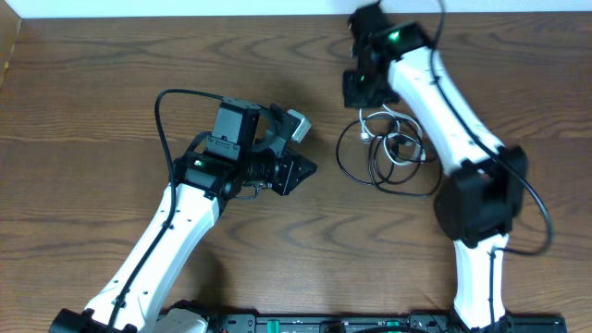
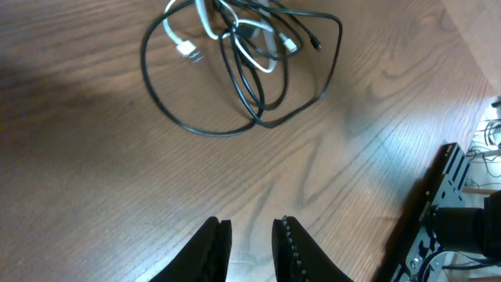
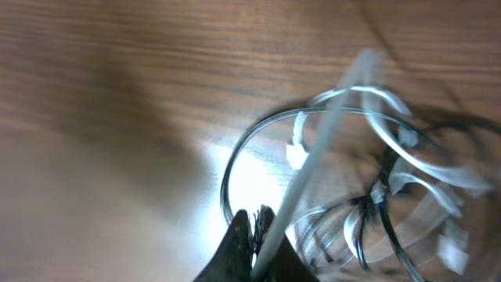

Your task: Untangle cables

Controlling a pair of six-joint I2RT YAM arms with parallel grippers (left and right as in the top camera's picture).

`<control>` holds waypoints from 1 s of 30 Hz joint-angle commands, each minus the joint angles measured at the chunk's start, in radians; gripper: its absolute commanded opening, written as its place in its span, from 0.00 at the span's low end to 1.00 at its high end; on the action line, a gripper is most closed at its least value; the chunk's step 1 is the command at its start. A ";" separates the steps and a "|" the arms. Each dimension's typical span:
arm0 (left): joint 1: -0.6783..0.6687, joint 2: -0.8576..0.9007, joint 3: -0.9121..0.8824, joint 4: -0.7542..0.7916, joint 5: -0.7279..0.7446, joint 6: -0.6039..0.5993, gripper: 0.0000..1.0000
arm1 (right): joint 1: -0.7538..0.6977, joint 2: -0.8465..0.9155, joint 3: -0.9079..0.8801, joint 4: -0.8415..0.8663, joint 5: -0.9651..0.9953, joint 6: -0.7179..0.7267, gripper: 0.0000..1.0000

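The cables [image 1: 396,148] lie loose on the bare wooden bench [image 1: 92,111], right of centre and toward the far edge. They form a small tangle of thin black and white cords, with a wide black loop running round its near and left sides. The left wrist view shows the tangle [image 2: 243,47] flat on the wood, the black loops crossing one another and a white plug [image 2: 186,49] resting inside the largest loop. The left gripper [image 2: 252,227] hangs over the wood to the left of the tangle, well apart from it. Its two fingers are slightly parted, with only bench showing between them. From overhead the left gripper [image 1: 301,169] points toward the cords from their left. The right arm reaches across the tangle, with the right gripper [image 1: 363,97] at its far left edge. The right wrist view is blurred, but the right gripper [image 3: 254,223] appears closed on a white cord [image 3: 321,149], which runs straight and taut from the fingertips up and to the right. Behind it the rest of the cables [image 3: 376,196] lie on the bench, a small white plug [image 3: 296,155] just beside the taut cord.
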 commanded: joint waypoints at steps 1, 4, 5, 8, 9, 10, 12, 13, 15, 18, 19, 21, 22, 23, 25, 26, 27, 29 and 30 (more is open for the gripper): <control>-0.002 -0.004 -0.003 0.014 0.059 0.014 0.24 | -0.002 -0.113 0.125 -0.071 0.032 -0.035 0.01; -0.002 -0.004 -0.003 0.023 0.065 0.014 0.24 | -0.002 -0.164 0.226 -0.158 0.099 -0.035 0.01; -0.002 -0.004 -0.003 0.026 0.065 0.014 0.24 | -0.002 -0.182 0.255 -0.185 0.112 -0.036 0.01; -0.002 -0.003 -0.003 0.042 0.065 0.014 0.24 | -0.002 -0.237 0.316 -0.243 0.114 -0.042 0.01; -0.002 -0.003 -0.003 0.051 0.066 0.013 0.24 | -0.002 -0.258 0.330 -0.256 0.114 -0.047 0.01; -0.002 -0.003 -0.003 0.057 0.066 0.013 0.24 | -0.002 -0.277 0.338 -0.263 0.114 -0.052 0.01; -0.003 -0.003 -0.003 0.071 0.069 0.013 0.24 | -0.002 -0.323 0.345 -0.269 0.114 -0.057 0.01; -0.003 -0.003 -0.003 0.075 0.070 0.013 0.24 | -0.002 -0.344 0.345 -0.269 0.114 -0.057 0.01; -0.012 -0.002 -0.003 0.093 0.095 0.013 0.28 | -0.002 -0.384 0.345 -0.270 0.118 -0.064 0.01; -0.042 0.008 -0.003 0.119 0.100 0.013 0.29 | -0.003 -0.412 0.345 -0.272 0.133 -0.064 0.01; -0.055 0.015 -0.003 0.127 0.099 0.013 0.29 | -0.003 -0.416 0.345 -0.274 0.141 -0.064 0.01; -0.093 0.039 -0.003 0.154 0.098 0.014 0.29 | -0.004 -0.418 0.345 -0.288 0.149 -0.066 0.01; -0.109 0.053 -0.003 0.167 0.098 0.014 0.29 | -0.005 -0.417 0.345 -0.294 0.149 -0.066 0.01; -0.121 0.064 -0.003 0.178 0.098 0.014 0.29 | -0.005 -0.417 0.345 -0.299 0.152 -0.068 0.01; -0.144 0.091 -0.003 0.201 0.094 0.013 0.29 | -0.009 -0.416 0.345 -0.307 0.166 -0.068 0.01; -0.152 0.104 -0.003 0.213 0.091 0.013 0.29 | -0.011 -0.416 0.345 -0.311 0.175 -0.069 0.01; -0.157 0.116 -0.003 0.224 0.091 0.013 0.29 | -0.011 -0.416 0.345 -0.315 0.186 -0.069 0.01; -0.159 0.139 -0.003 0.247 0.091 0.004 0.29 | -0.017 -0.416 0.345 -0.326 0.193 -0.072 0.01; -0.159 0.151 -0.003 0.259 0.091 0.001 0.29 | -0.024 -0.416 0.345 -0.333 0.193 -0.072 0.01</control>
